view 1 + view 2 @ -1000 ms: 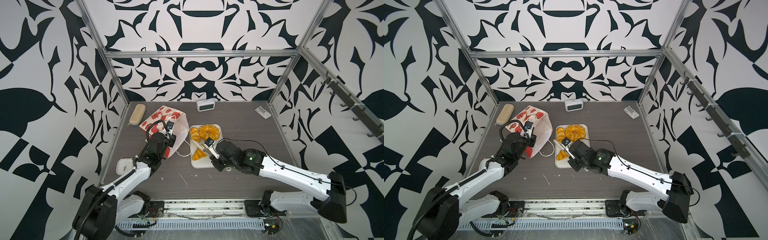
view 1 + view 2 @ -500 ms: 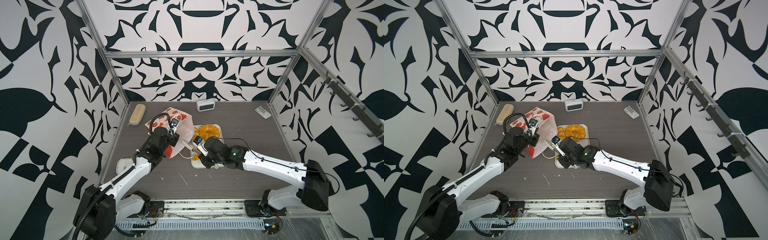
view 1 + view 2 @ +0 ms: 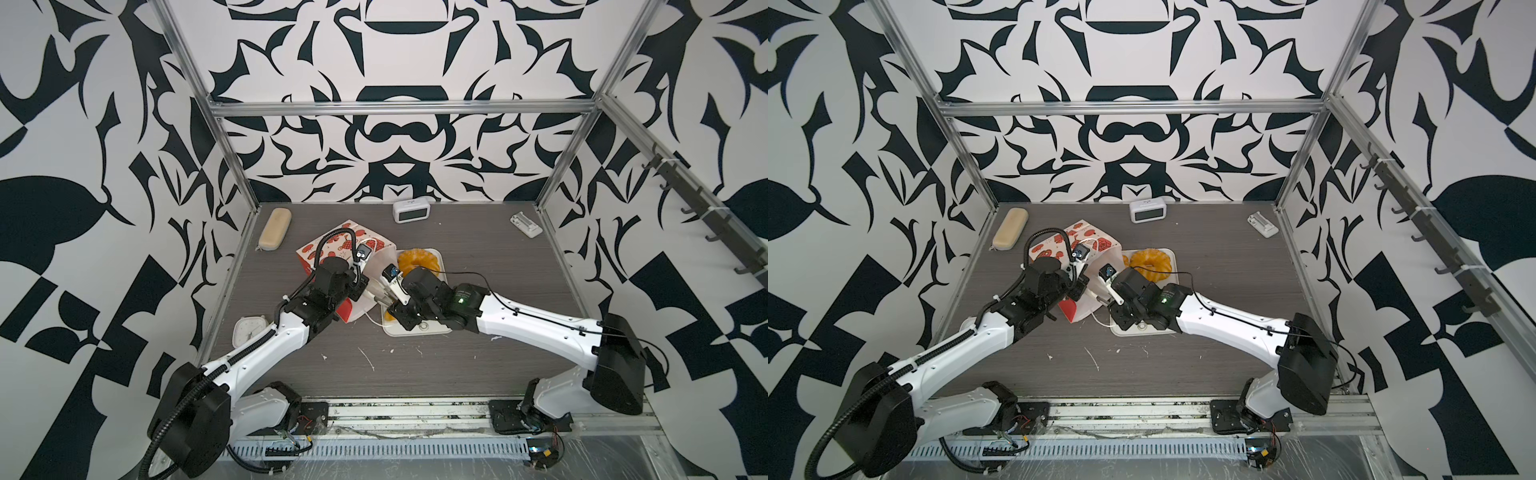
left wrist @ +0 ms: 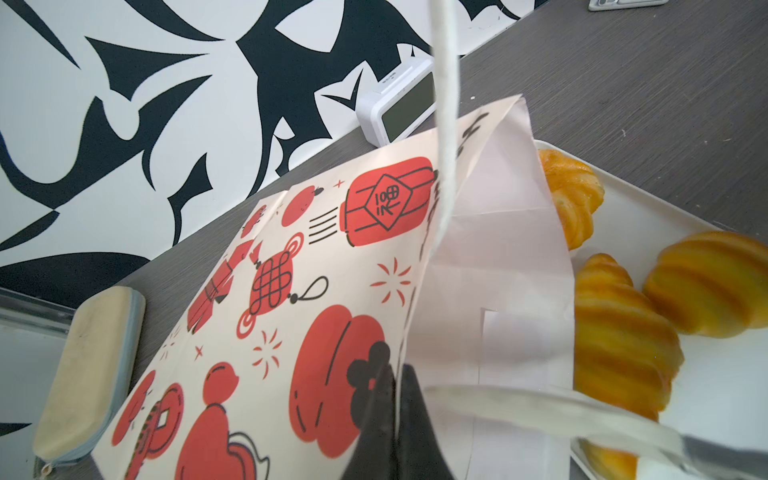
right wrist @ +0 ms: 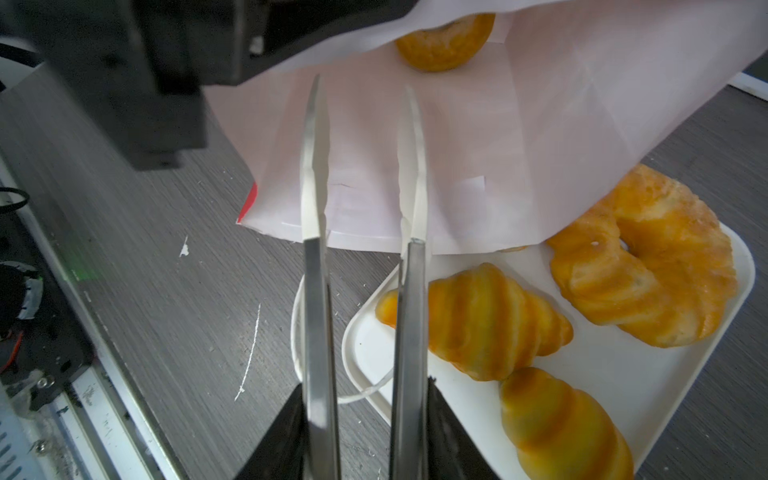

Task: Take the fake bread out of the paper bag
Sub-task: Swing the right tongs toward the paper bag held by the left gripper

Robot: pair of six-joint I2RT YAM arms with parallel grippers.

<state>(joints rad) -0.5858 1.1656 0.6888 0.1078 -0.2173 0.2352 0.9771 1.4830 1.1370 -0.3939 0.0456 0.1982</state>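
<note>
1. Bread: one round golden toy bun (image 5: 444,41) lies inside the red-and-white paper bag (image 3: 338,249). In a top view, other golden toy loaves (image 5: 644,257) sit on the white tray (image 3: 401,331) at the bag's 3 o'clock.
2. Your left claw (image 4: 395,415) is clamped on the bag's rim. Your right claw (image 5: 365,436) holds metal tongs (image 5: 316,291), tips apart and empty.
3. The bun looks light, squashy and slippery, so pinch its middle gently.

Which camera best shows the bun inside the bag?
The right wrist view: it looks into the paper bag's open mouth, with the bun deep inside. The left wrist view shows the bag, not the bun; in both top views it is hidden.

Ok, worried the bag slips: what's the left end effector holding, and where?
The paper bag, pinched at its mouth rim by the left end effector.
</note>
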